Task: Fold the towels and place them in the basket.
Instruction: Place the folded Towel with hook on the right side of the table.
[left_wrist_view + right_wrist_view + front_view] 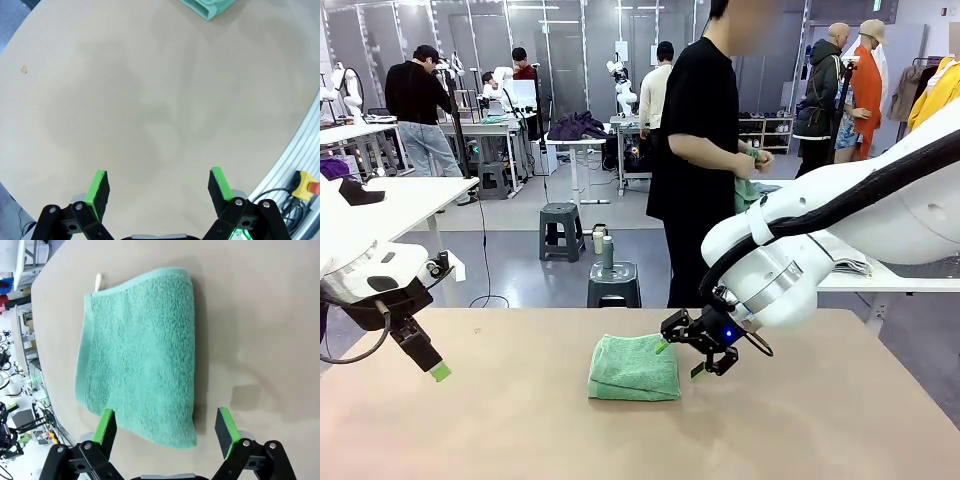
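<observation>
The fingers [100, 192] of the left gripper [158, 175] are spread wide apart with nothing between their green pads, hovering over bare tan table [125, 100]. The right gripper's fingers [106, 427] are also spread and hold nothing. In the front view the left gripper [432, 365] hangs above the table's left side, well apart from the towel. A mint-green towel [635, 368] lies folded into a thick rectangle near the middle of the table [520, 430]. The right gripper [680, 360] is just beside the towel's right edge. In the right wrist view, one finger sits over the near edge of the towel [140, 350] and the other over bare table; whether either touches the cloth cannot be told. A small white tag [98, 281] pokes out at one far corner. Beyond the table, a person [700, 150] in a black shirt stands side-on, holding a second green towel [745, 190] in both hands at waist height.
</observation>
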{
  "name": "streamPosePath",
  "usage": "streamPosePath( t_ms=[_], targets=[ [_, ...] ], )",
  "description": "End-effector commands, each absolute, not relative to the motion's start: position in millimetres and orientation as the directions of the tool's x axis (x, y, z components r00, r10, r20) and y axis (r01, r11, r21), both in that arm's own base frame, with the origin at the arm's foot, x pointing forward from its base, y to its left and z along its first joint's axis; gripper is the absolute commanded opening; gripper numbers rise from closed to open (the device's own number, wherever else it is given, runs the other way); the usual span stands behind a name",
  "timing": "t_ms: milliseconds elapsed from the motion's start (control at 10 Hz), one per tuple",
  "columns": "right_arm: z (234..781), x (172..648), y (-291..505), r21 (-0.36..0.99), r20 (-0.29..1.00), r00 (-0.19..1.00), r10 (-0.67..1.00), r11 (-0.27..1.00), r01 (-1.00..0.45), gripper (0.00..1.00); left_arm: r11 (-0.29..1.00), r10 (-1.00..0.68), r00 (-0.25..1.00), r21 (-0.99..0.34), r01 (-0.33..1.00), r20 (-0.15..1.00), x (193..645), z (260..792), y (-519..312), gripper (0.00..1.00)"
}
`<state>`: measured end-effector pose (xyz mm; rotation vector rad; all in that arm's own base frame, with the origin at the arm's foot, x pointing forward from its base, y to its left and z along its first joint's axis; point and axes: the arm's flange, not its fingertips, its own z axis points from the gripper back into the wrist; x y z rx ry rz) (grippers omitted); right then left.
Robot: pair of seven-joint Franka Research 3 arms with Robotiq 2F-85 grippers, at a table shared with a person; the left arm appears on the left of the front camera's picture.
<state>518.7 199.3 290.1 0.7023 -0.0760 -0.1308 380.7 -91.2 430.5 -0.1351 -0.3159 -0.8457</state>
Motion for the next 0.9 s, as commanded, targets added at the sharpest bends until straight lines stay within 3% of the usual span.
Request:
streamPosePath(
  t_ms=[0, 600, 700, 800],
  targets=[
    [275.7, 535.5, 199.4, 0.688, 0.053, 0.989, -0.136, 0.723, 0.063, 1.0, 0.672, -0.706, 0.633, 0.018, 0.741, 0.319, 380.0, 429.8, -92.9, 1.0],
    [258.1, 556.8, 207.4, 0.769, 0.016, 0.995, -0.103, 0.637, 0.054, 1.0, 0.672, -0.706, 0.633, 0.018, 0.741, 0.319, 380.0, 429.8, -92.9, 1.0],
    [257.1, 558.9, 211.6, 0.767, 0.008, 0.995, -0.103, 0.639, 0.06, 0.65, 0.672, -0.706, 0.633, 0.018, 0.741, 0.319, 380.0, 429.8, -92.9, 1.0],
    [257.6, 559.7, 213.2, 0.78, 0.008, 0.994, -0.108, 0.623, 0.061, 0.4, 0.672, -0.706, 0.633, 0.018, 0.741, 0.319, 380.0, 429.8, -92.9, 1.0]
  ],
)
